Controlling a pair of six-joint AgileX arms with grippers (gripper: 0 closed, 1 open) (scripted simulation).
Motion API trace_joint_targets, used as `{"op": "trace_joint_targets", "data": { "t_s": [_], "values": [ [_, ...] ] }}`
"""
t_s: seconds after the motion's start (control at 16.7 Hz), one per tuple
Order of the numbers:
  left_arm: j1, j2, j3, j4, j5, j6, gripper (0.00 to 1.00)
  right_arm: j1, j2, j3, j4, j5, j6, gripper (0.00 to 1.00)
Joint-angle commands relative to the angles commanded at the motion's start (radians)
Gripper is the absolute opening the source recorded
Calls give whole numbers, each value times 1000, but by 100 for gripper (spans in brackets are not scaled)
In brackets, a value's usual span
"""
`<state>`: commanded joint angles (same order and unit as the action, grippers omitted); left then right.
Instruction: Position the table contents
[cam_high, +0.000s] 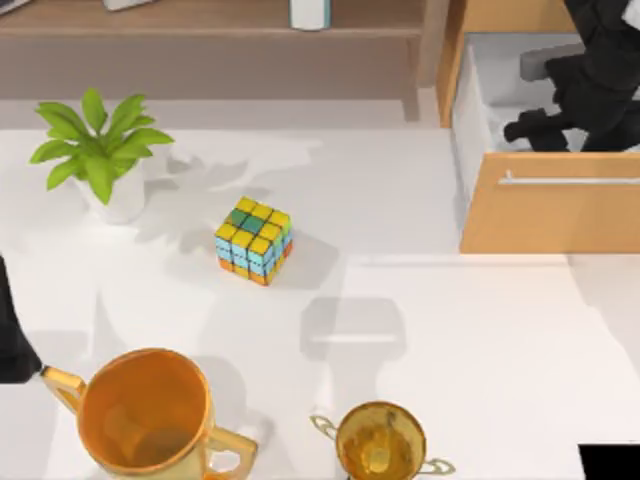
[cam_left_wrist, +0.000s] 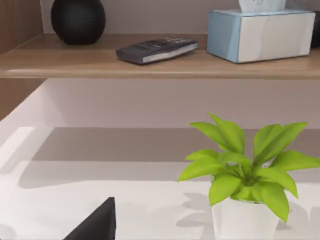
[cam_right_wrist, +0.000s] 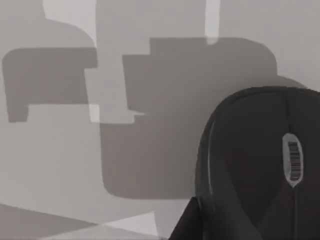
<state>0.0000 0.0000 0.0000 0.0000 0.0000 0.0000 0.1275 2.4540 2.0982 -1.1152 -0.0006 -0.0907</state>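
Top view: the white surface spans the frame, carrying a cube, plant and two gold cups. The right end effector hangs over the open drawer, its opening unreadable.

Left wrist view: a shelf holds a remote and tissue box.

Right wrist view: a black mouse, no legible writing.

Table: broad flat plain white top, level, spans nearly the whole top view. Surface matte, soft grey shadows across the middle and left. Far edge runs along a lower pale wall under a wooden shelf. Far-right corner is taken by a light-brown drawer cabinet with its drawer pulled open. Standing on the top: potted green plant far left, multicoloured puzzle cube near centre, large gold cup at near-left edge, smaller gold trophy cup at near-centre edge. Right half bare. In the left wrist view the white surface meets the wall below the shelf.
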Motion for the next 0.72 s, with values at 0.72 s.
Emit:
{"op": "trace_joint_targets", "data": {
  "t_s": [0.72],
  "values": [
    [0, 0, 0, 0, 0, 0, 100, -2, -2, 0, 0, 0, 1, 0]
  ]
}}
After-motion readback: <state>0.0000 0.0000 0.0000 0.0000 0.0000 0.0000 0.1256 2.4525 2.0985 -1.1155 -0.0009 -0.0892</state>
